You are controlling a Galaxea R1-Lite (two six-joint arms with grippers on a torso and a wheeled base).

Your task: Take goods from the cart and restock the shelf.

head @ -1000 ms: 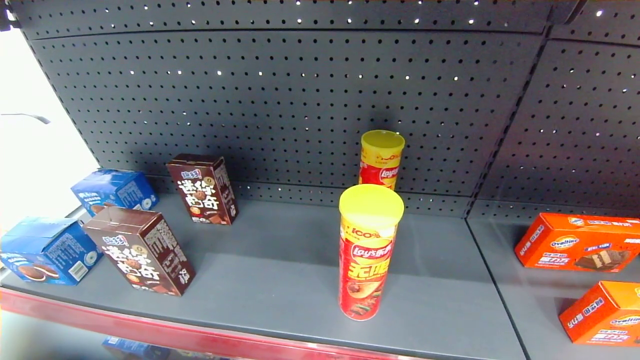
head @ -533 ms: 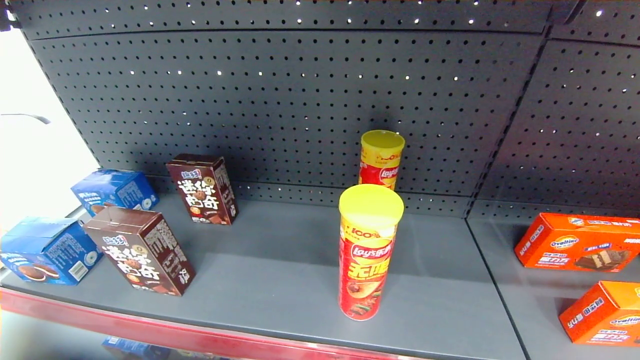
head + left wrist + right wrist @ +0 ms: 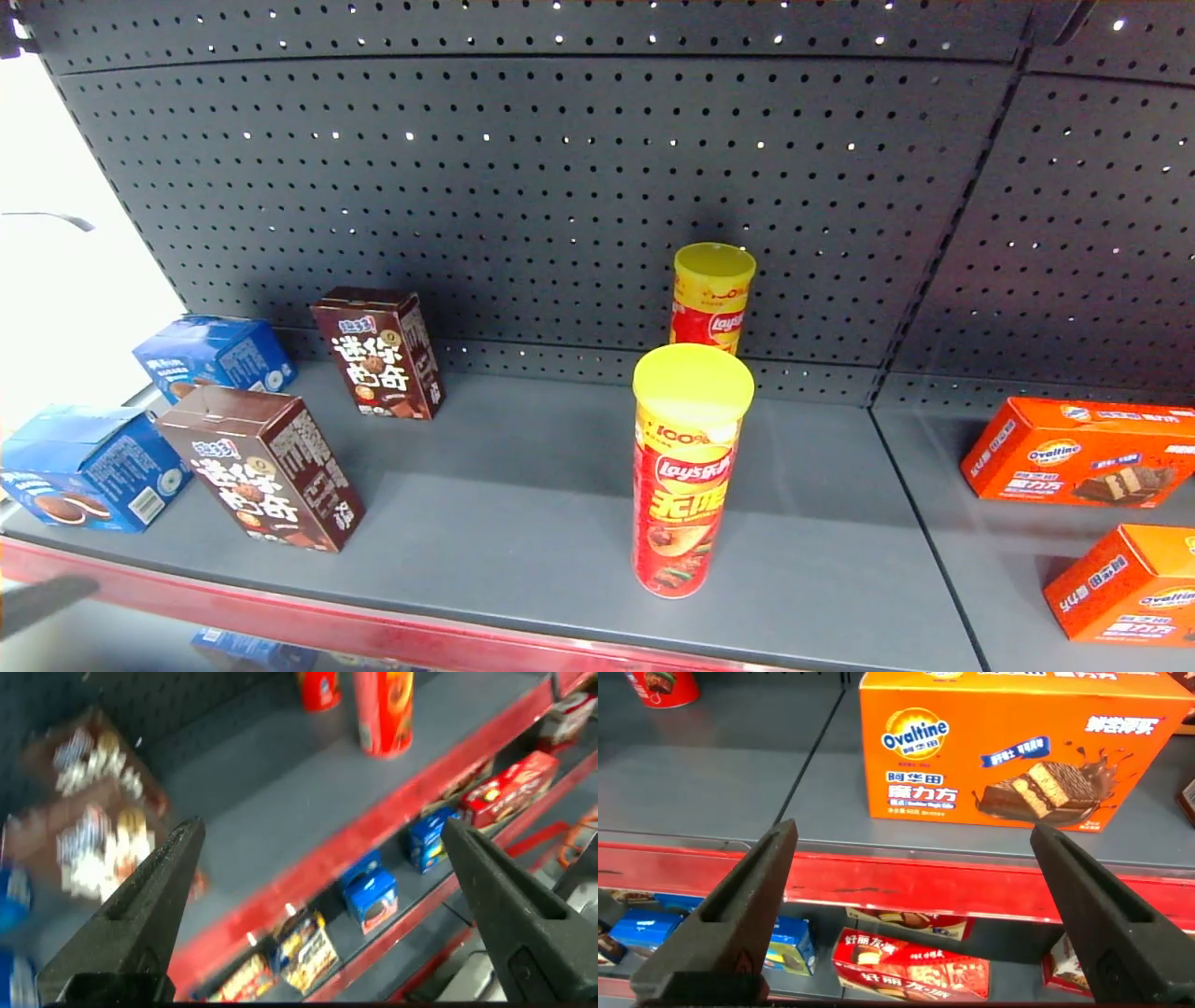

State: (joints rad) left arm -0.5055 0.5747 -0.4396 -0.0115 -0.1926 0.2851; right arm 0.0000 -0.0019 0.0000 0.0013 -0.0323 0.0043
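Creeping into the head view's lower left corner is a dark blur (image 3: 42,597) that was not there half a second ago. I take it for the left arm rising toward the shelf (image 3: 523,523), though I can make out no goods with it. Nothing else has budged. Two glossy red tubes with yellow plastic lids, the front tube (image 3: 689,476) and the rear tube (image 3: 712,299), stand upright mid-shelf. Brown cartons (image 3: 266,471) and blue cartons (image 3: 89,467) sit to the left, orange cartons (image 3: 1083,453) past the divider on the right, all before a matt black pegboard (image 3: 560,187).

From the left wrist, the left claw (image 3: 322,831) is spread wide and empty. The scene behind it is smeared, with the shelf's red lip (image 3: 392,821) below and the tubes beyond.

From the right wrist, the right claw (image 3: 912,829) is likewise spread and empty, level with the red lip and facing a flat-sided orange carton (image 3: 1008,751). Restocking waits on a fresh pick, I'd say.
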